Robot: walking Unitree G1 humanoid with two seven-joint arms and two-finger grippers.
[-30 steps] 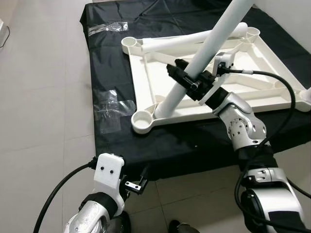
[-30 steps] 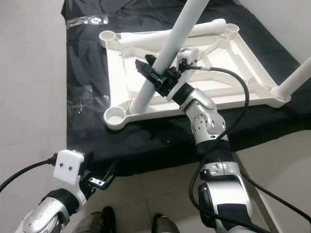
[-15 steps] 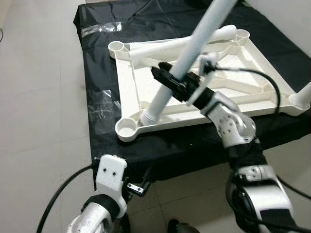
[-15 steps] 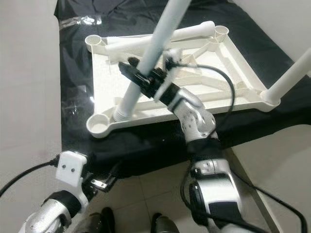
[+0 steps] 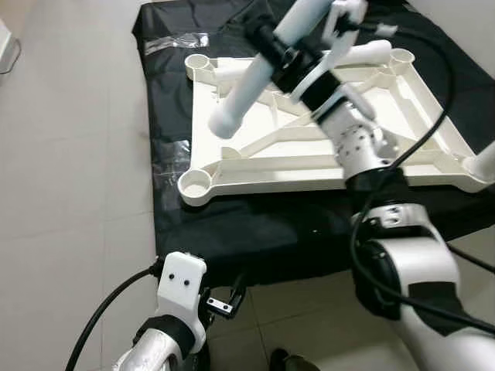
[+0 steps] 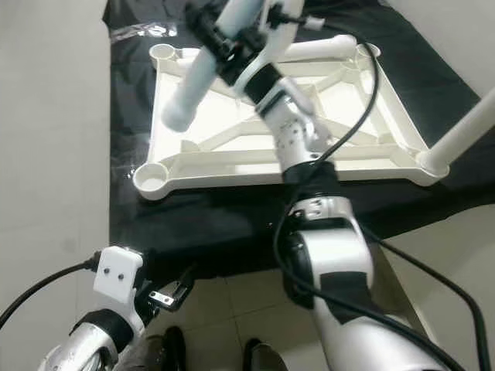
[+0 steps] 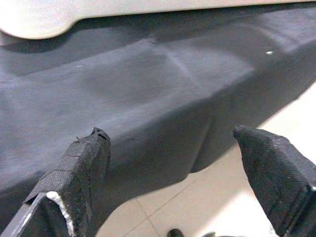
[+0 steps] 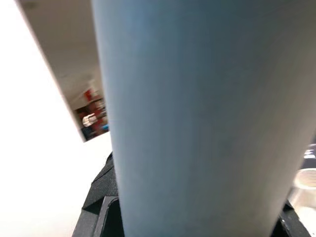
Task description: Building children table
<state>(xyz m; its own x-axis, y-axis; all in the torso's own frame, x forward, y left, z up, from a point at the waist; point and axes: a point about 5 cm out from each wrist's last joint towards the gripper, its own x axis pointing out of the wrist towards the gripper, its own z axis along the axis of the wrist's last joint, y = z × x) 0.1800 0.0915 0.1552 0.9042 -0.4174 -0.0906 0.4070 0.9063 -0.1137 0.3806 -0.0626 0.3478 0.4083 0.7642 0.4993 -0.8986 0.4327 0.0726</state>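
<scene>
white leg held aloft above upturned table frame

upper end of the round white plastic table leg (image 5: pixel 259 68) is cut off by the top edge of the head views, and the right gripper (image 5: pixel 280 52) is partly hidden behind the leg it is clamped around. in the right wrist view the smooth pale tube (image 8: pixel 197 118) takes up nearly everything, with black finger pads (image 8: pixel 101 197) just seen at either side of it. the leg is tilted, its rounded lower end hanging free above the upturned white plastic table frame (image 5: pixel 232 166), not touching it. the frame is a ribbed rectangle with round sockets at its corners, laid on a black cloth-covered platform (image 5: pixel 255 232). a second white leg (image 5: pixel 363 54) is laid across the far part of the frame, and a third white leg (image 6: pixel 464 131) is seen standing at the frame's right corner, cut off by the picture edge. crinkled clear plastic wrap (image 5: pixel 174 42) is spread on the cloth. the left gripper (image 7: pixel 173 177) is held low by the cloth's hanging edge above the pale tiled floor (image 5: pixel 69 154), its textured black fingers (image 7: pixel 81 173) spread wide apart and holding nothing.
</scene>
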